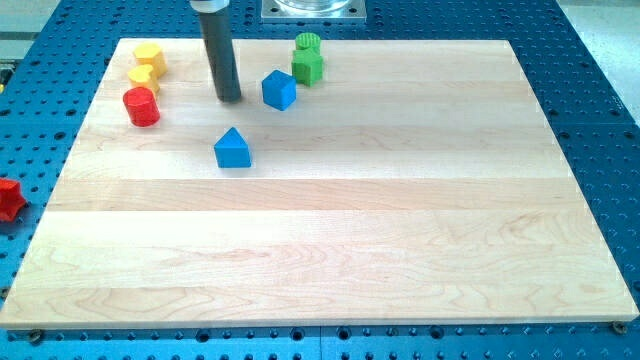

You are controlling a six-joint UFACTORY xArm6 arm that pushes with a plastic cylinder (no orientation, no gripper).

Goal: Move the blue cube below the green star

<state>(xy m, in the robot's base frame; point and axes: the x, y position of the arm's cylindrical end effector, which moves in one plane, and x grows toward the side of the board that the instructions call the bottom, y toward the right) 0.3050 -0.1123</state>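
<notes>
Wooden board (330, 250) rests on blue perforated table (600, 120). My tip (230, 99), a bare rod holding nothing, stands at 9 o'clock of the blue cube (279, 89). Green star (308, 58), possibly touching, sits at its 1 o'clock near the top edge; 6 o'clock side lies open.

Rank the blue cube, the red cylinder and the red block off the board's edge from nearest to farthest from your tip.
From my tip:
1. Blue cube, just to its right in the view.
2. Red cylinder, to its left.
3. Red block, off the board at the view's left edge.
</notes>
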